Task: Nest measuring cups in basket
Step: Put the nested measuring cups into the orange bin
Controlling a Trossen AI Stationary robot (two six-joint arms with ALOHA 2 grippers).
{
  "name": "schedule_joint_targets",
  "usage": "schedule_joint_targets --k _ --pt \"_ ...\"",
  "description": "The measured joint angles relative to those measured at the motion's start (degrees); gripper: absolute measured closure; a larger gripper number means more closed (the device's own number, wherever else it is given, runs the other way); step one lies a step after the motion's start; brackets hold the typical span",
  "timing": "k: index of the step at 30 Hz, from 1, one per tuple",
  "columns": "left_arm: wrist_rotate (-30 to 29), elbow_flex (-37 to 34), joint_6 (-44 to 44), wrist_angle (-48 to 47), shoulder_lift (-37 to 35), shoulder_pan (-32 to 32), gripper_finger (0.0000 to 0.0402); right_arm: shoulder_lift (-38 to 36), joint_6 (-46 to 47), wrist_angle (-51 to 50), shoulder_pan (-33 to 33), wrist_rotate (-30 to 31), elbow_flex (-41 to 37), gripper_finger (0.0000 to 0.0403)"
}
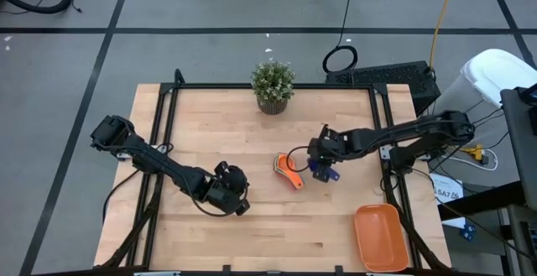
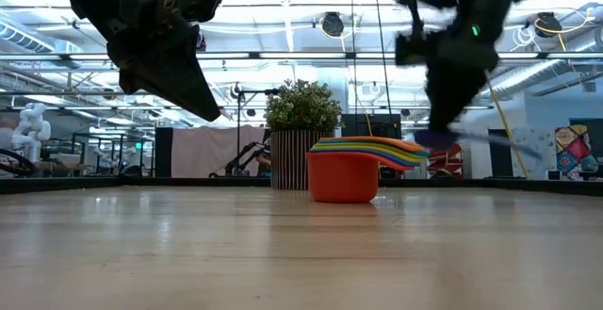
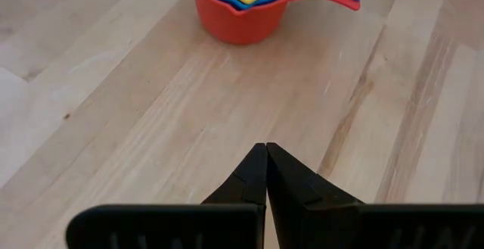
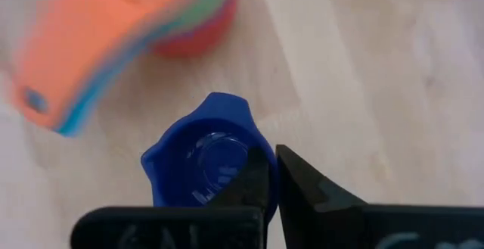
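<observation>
From above, we see most of the measuring cups (image 1: 288,169) already stacked into one another near the middle of the counter (image 1: 210,133), the orange handle sticking out toward the near edge. The basket (image 1: 382,238) sits well apart at the near right corner, and it looks empty, so we judge the nesting nearly done but nothing delivered yet. The right end effector (image 1: 323,169) is just beside the stack with a dark blue cup (image 1: 325,174) at its tip. The left end effector (image 1: 232,194) waits nearer the front edge, to the stack's left.

Down at counter level, the stack (image 2: 353,167) stands upright in front of the potted plant (image 2: 301,112), red cup at the bottom, rainbow handles fanned to one side. The right arm blurs above it.

Through the left wrist, we see its fingers (image 3: 253,177) pressed together on nothing, the stack (image 3: 261,3) ahead and apart.

Through the right wrist, the fingers (image 4: 299,177) are clamped on the rim of the dark blue cup (image 4: 204,162), lying just beside the stack (image 4: 144,29). We reckon this cup remains to go in, then the whole set to the basket.
</observation>
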Motion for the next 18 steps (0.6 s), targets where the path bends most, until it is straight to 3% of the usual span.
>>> schedule_joint_targets --k 10,18 --pt "-0.37 0.00 0.29 0.02 0.00 0.00 0.0394 1.28 2.28 -8.04 -0.19 0.10 15.65 0.0402" --pt "-1.44 0.00 -0.67 0.04 0.00 -0.02 0.0394 13.36 1.42 -8.94 -1.16 -2.35 24.26 0.0402"
